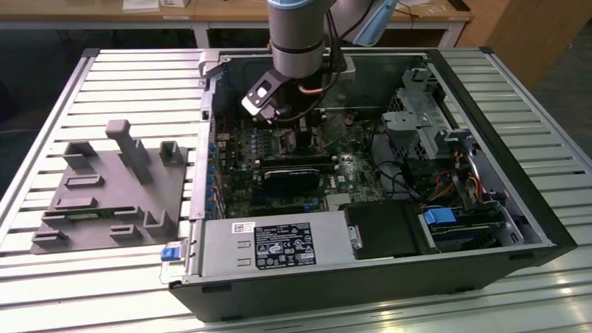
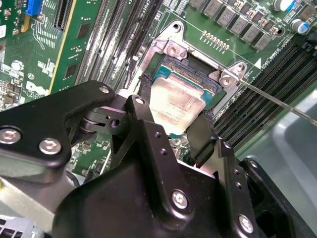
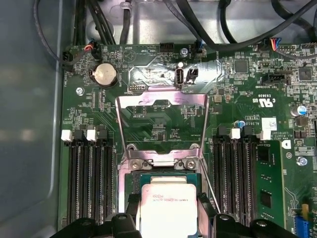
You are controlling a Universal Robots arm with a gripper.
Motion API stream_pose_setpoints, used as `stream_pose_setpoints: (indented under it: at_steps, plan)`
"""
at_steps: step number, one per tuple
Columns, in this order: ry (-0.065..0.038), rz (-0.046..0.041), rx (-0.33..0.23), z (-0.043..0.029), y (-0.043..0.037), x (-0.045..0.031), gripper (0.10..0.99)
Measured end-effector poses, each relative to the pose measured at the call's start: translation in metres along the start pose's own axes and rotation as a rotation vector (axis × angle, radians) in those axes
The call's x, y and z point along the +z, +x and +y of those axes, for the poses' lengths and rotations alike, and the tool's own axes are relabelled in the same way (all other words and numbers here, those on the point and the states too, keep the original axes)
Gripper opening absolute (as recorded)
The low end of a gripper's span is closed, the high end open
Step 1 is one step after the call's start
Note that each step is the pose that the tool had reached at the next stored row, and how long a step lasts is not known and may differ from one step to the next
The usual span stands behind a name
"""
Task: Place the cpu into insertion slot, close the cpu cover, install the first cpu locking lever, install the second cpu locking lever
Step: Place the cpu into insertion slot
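Robot arm's black gripper [image 1: 298, 135] [image 2: 176, 101] [image 3: 167, 203] is down inside the open black PC case [image 1: 370, 291]. The case lies flat on a slatted metal table [image 1: 111, 76]. A grey moulded fixture plate [image 1: 111, 187] sits on the table just beside the case, on the exterior view's left.

In both wrist views the gripper is clamped on the small, flat, square, silver-grey-topped cpu [image 2: 173, 106] [image 3: 168, 213]. Its two black fingers [image 2: 202, 139] press on opposite edges of the chip. The cpu is directly over the insertion slot [image 2: 193, 74] [image 3: 161, 166], a square socket w/ a dark centre and a silvery metal frame on the green motherboard [image 3: 163, 129]. The chip's teal edge overlaps the socket opening. Can't tell whether it's fully seated or just above the contacts.

The cpu cover [image 3: 148, 99], a thin silvery frame plate w/ a big square window, is swung open. In the first wrist view it's flipped back from the socket, hinged at the socket's far edge, w/ bare board showing through the window. A thin metal lever rod [image 2: 277, 101] [image 3: 210, 191] sticks out from a socket corner at an angle, unlatched and well clear of the cover.

Long narrow black memory slots [image 3: 89, 183] run along both sides of the socket. A round silver coin battery [image 3: 105, 74] sits on the board beyond the open cover, near black cables [image 3: 223, 29] at the case wall.
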State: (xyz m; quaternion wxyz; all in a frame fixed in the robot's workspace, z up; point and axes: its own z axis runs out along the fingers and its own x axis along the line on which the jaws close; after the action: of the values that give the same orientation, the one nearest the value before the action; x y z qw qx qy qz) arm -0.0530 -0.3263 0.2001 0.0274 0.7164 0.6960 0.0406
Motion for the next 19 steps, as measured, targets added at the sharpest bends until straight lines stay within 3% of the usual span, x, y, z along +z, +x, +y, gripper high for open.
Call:
stream_pose_setpoints:
  at_steps: [19]
  plan:
    - [0.0, 0.0022, 0.005, -0.0027, 0.0033, 0.0051, 0.537]
